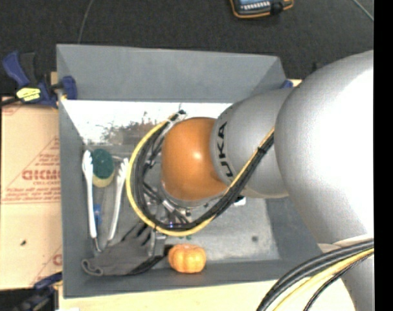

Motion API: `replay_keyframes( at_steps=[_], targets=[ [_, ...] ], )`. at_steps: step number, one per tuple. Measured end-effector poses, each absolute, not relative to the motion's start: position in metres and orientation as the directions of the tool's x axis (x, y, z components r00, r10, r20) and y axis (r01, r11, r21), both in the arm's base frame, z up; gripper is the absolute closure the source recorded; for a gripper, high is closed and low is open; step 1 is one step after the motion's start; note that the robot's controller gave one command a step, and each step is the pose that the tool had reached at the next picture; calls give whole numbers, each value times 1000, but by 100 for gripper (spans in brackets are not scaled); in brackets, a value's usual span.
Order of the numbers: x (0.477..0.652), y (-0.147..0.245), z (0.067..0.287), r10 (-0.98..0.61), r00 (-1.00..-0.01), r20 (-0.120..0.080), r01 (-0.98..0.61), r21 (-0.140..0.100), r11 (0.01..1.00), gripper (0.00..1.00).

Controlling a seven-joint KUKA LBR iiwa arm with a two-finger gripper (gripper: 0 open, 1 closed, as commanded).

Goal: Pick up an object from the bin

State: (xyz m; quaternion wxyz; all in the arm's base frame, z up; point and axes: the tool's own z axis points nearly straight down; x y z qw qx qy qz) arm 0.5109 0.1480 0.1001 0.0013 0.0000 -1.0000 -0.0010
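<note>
1. A white utensil [90, 196] and a green-capped bottle [103, 168] lie along the left wall of the bin [183, 76].
2. A grey cloth [112, 259] fills the lower-left corner.
3. The gripper [156, 235] hangs below the orange wrist cover [190, 157], over the cloth's right end; whether it is apart or together cannot be told.
4. 1 small orange pumpkin [186, 258] sits just right of it.

The one camera looked down on the grey metal bin [167, 80] from above and a little to one side, near enough that the bin took up the middle of the frame, with a band of dark floor [151, 11] beyond its far wall. The arm [319, 148] came in from the right, large in the foreground and covering the bin's right half.
</note>
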Motion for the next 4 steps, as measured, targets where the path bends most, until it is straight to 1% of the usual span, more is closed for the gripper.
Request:
replay_keyframes(
  at_steps=[1, 2, 3, 4],
  targets=[
    [499, 147, 71, -241, -970, -16, -241, 1, 971, 0],
    [494, 139, 71, -78, -997, -2, -78, 3, 997, 100],
    [494, 139, 71, -77, -997, -2, -77, 3, 997, 100],
    [494, 138, 77, -78, -997, -2, -78, 3, 997, 100]
  ],
)
